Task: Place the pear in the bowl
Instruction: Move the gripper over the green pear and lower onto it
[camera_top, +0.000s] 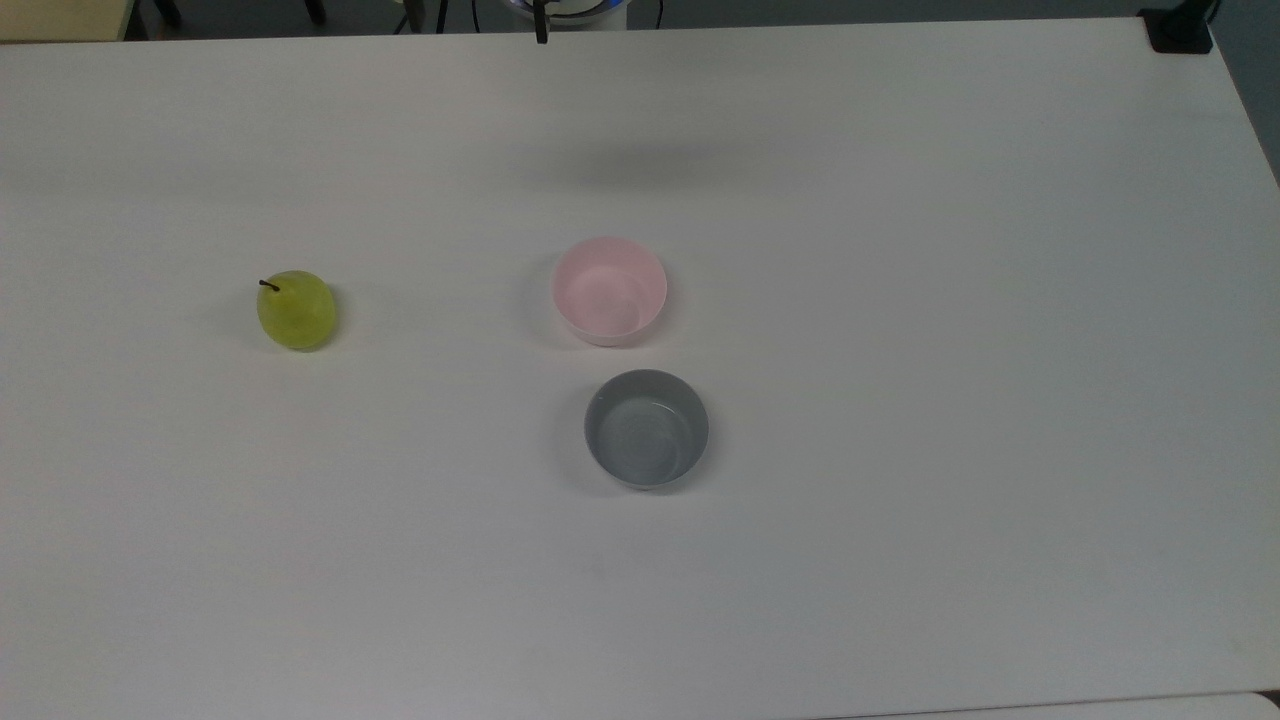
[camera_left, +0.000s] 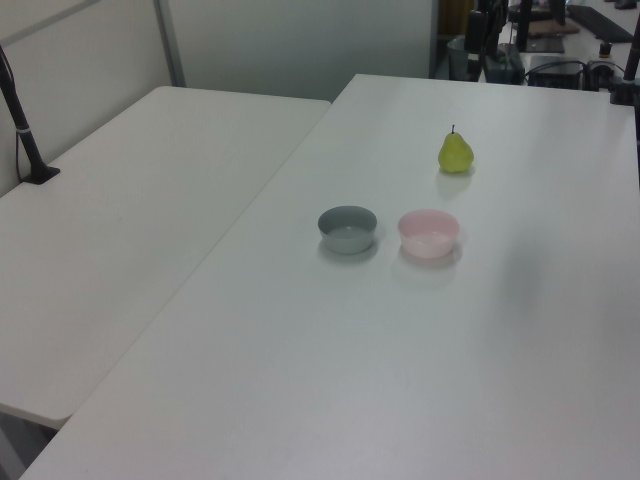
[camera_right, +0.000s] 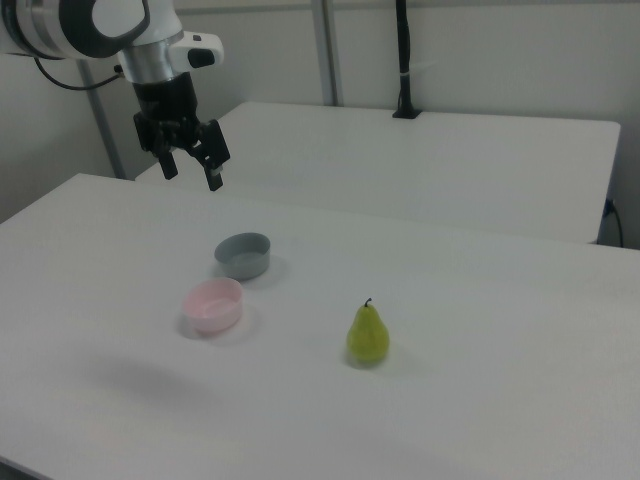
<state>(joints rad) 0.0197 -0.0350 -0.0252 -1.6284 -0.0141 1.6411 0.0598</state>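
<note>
The pear (camera_top: 296, 310) stands upright on the white bench (camera_top: 900, 300), far out at 9 o'clock from the pink bowl (camera_top: 608, 290) in the top view. The grey bowl (camera_top: 646, 429) sits just beside the pink one, at 5 o'clock. The gripper (camera_right: 190, 162) hangs high above the bench, its fingers (camera_right: 213, 176) spread apart and holding nothing. Nothing is picked up yet. Next, I think, it must go across and down over the pear and pinch it.
</note>
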